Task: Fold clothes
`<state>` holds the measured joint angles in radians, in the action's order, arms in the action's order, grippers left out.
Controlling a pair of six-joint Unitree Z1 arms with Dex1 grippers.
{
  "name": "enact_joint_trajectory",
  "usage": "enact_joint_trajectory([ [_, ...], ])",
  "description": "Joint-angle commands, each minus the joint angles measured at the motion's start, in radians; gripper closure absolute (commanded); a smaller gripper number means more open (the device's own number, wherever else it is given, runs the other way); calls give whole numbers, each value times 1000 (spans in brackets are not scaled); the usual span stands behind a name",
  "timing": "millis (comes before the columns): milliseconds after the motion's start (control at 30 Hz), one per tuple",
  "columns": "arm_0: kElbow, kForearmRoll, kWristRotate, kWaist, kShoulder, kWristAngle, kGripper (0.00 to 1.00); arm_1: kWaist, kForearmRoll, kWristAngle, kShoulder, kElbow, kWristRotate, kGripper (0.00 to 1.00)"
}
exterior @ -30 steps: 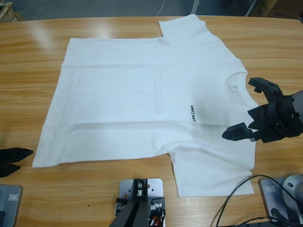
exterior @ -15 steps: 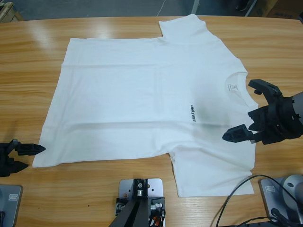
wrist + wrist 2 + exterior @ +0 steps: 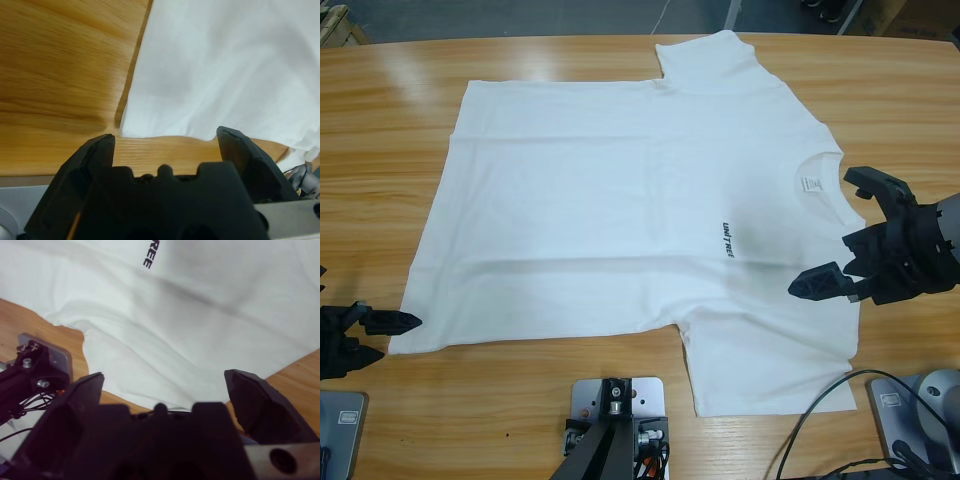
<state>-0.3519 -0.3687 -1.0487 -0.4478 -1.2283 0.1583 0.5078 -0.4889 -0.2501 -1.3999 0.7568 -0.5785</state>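
Observation:
The clothes, one white T-shirt, lie flat on the wooden table, collar to the right and hem to the left. Small dark lettering is on the chest, and a neck label sits inside the collar. My left gripper is open at the table's near-left, its jaws just short of the hem's near corner. My right gripper hovers open over the shirt by the collar and near shoulder. In the right wrist view the shirt and lettering fill the frame beyond the open gripper.
Bare wood surrounds the shirt on the left and far side. The near sleeve reaches close to the table's front edge. A dark cable loops at the near right beside that sleeve.
My left gripper has come in from the left edge to the shirt's near hem corner. The right gripper and the shirt have stayed put.

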Motion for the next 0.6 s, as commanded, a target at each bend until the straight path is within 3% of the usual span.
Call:
enact_joint_trajectory([
  [33, -8, -4, -37, -52, -22, -7, 211, -14, 7, -29, 15, -37, -4, 0],
  [167, -3, 9, -48, -88, -35, -57, 222, -14, 7, -28, 22, -39, -4, 0],
  [300, -8, 19, -49, -94, -59, -91, 338, -14, 7, -28, 39, -45, -4, 0],
  [600, -9, 23, -68, -118, -63, -119, 324, -14, 7, -28, 48, -50, -6, 0],
])
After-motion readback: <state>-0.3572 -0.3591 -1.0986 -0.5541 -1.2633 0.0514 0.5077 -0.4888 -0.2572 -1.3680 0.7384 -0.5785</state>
